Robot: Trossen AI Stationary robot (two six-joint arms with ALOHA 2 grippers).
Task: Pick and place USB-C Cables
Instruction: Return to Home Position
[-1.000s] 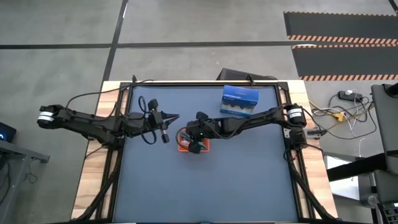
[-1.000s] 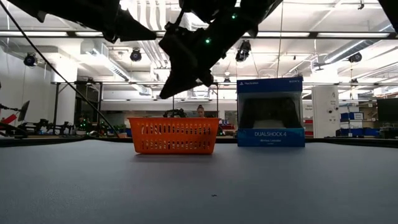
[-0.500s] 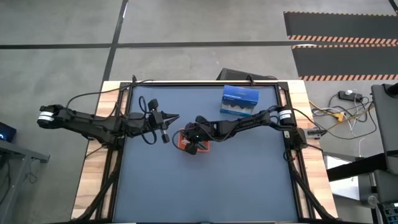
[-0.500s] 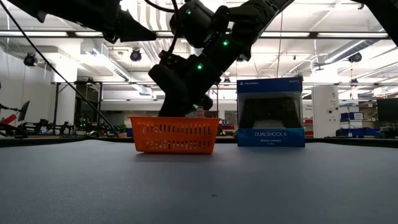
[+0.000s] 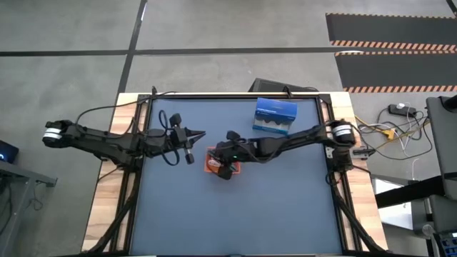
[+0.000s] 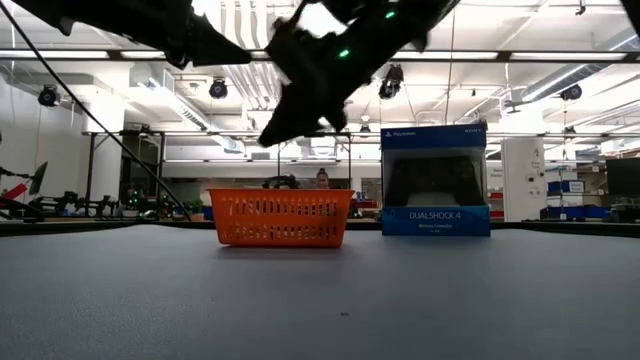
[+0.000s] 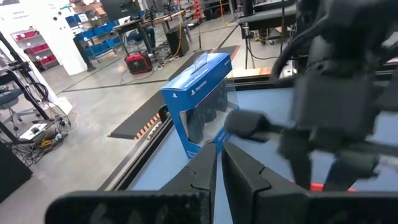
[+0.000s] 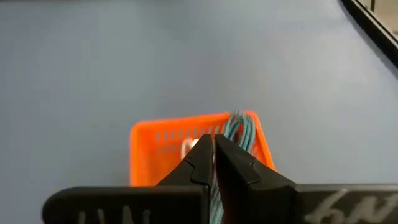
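Observation:
My right gripper hangs above the orange tray and is shut on nothing; the teal USB-C cable lies in the tray. From above, this gripper covers the tray near the table's middle. Seen level, it is well above the tray's rim. Something pale lies inside the tray; I cannot make out the black or pink-red cable. My left gripper waits shut in the air to the tray's left. My right gripper is shut and empty above the teal cable, pointing down. Several strands show past the fingertips in the tray's corner. The fingers hide how the rest of the cable lies.
A blue DualShock 4 box stands upright near the far edge, right of the tray. The left wrist view shows it beyond my right arm. The dark table is bare toward its near edge.
My right gripper went down into the orange tray half a second ago and has since come back up above it. The tray stayed where it was. My left arm kept still.

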